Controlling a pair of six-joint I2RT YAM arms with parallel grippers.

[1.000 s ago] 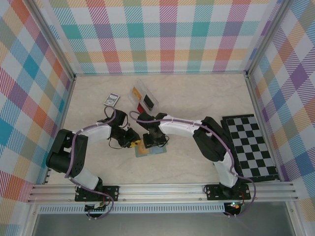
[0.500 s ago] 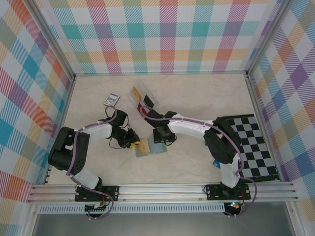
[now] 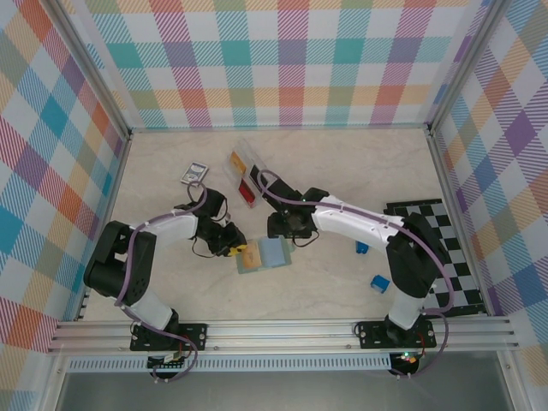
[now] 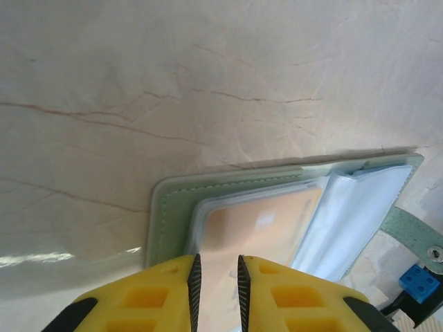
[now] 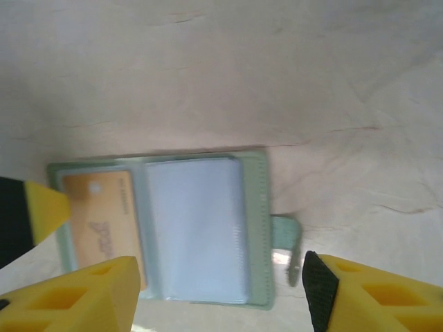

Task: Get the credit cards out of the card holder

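The sage-green card holder [image 3: 272,254] lies open on the table, pale blue pockets facing up. A tan credit card [image 4: 266,220] sits in its left pocket [image 5: 104,221]. My left gripper [image 4: 216,266] has its yellow fingers a narrow gap apart over that card's near end, with nothing pinched between them. It sits at the holder's left edge [image 3: 233,249]. My right gripper [image 5: 220,290] stands wide open above the holder's right half and strap [image 5: 285,232], holding nothing [image 3: 282,235]. A yellow card [image 3: 237,160] and a red card [image 3: 249,192] lie in the clear tray.
The clear plastic tray [image 3: 257,171] stands behind the holder. A grey-edged picture card [image 3: 194,174] lies at the back left. Two blue blocks [image 3: 361,248] [image 3: 379,282] lie to the right, beside a checkerboard mat [image 3: 445,248].
My right gripper has lifted off the holder, drawn back towards the tray and opened wider. Its arm swung away, uncovering the blue blocks. The left gripper has stayed in place.
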